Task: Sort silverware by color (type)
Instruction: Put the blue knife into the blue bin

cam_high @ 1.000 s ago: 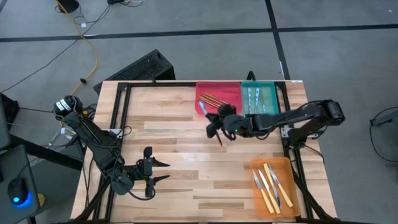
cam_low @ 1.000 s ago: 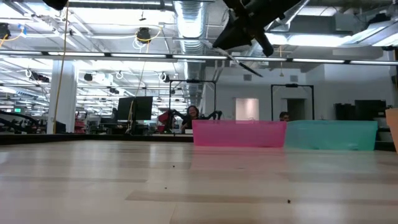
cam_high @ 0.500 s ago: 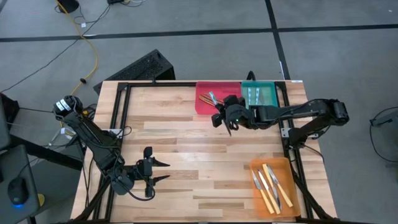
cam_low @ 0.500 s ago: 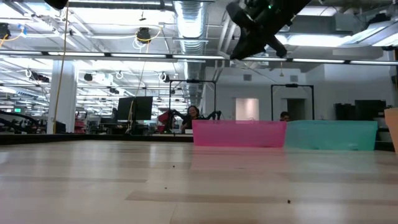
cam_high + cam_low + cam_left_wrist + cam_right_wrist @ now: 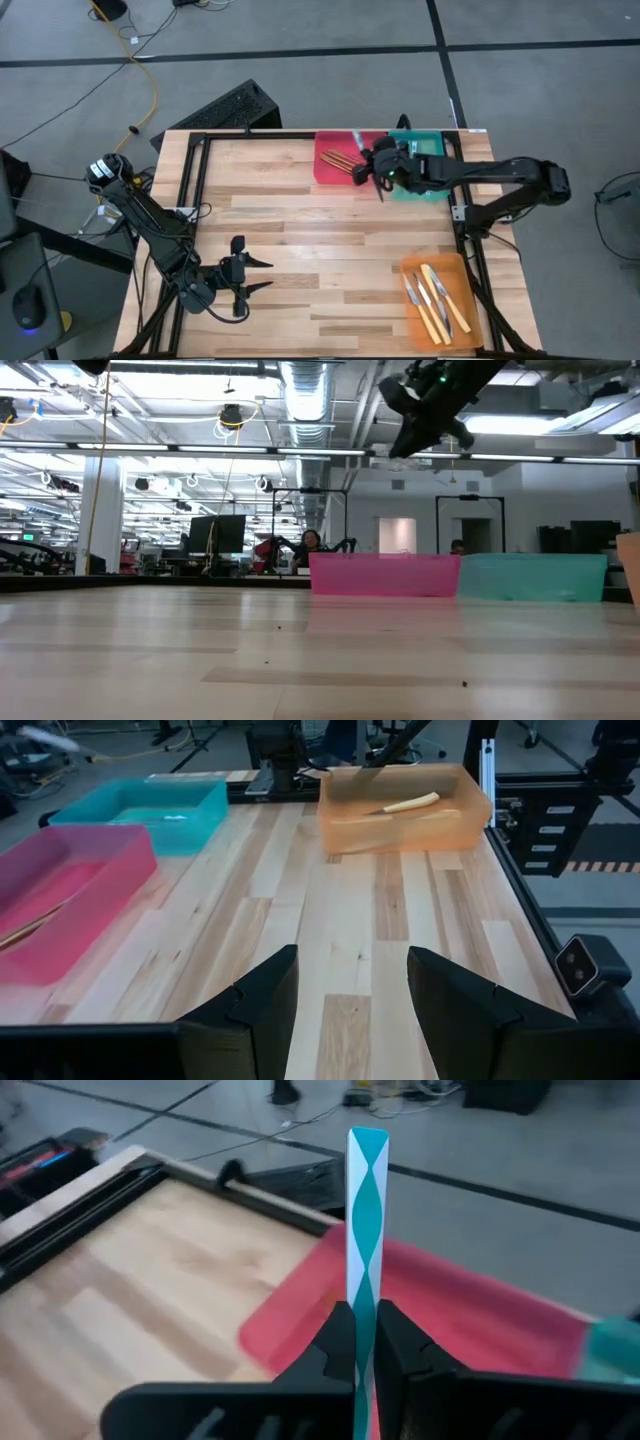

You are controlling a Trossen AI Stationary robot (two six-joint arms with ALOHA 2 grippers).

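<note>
Right gripper [image 5: 372,170] above red tray [image 5: 334,172], fingers clamped on blue-handled utensil [image 5: 366,1230].
High view: left gripper [image 5: 256,275] parked high above counter [image 5: 280,220], fingers spread, empty. Right wrist view: utensil upright over red tray.

blue-handled piece [image 5: 366,1200] upright, airborne; yellow knives [image 5: 432,295] flat in orange tray; wooden sticks [image 5: 340,160] in red.

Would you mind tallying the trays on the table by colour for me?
Red tray: 1
Teal tray: 1
Orange tray: 1
Total: 3
</note>
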